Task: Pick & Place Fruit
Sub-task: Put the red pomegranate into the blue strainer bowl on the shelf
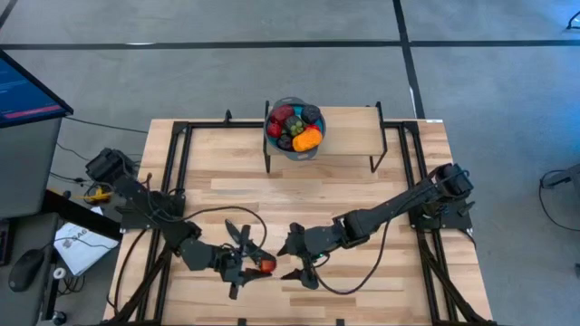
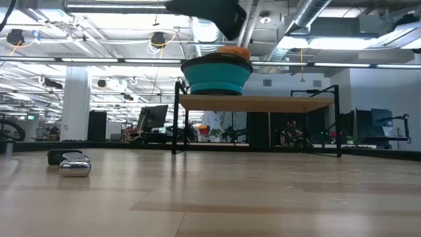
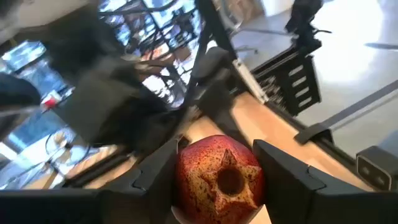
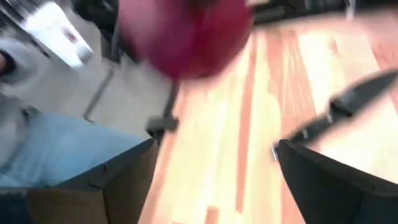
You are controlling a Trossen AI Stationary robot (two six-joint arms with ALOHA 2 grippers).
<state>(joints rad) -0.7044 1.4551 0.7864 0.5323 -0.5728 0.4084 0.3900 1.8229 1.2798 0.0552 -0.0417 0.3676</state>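
Pomegranate (image 3: 219, 177) between left tool (image 3: 217, 180) fingers

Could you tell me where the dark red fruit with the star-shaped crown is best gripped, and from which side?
Grip the dark red fruit across its round middle, a finger on each flank, coming in along the crown's axis: the flanks are smooth, the crown uneven. The left gripper holds it so, crown toward its wrist.

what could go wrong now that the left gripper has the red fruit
1. The left gripper grips the round red fruit only at its sides, so it might slip out.
2. The right gripper, open, sits very close beside it; the arms could collide.
3. The bowl on the raised shelf is already heaped, so another fruit may roll off.
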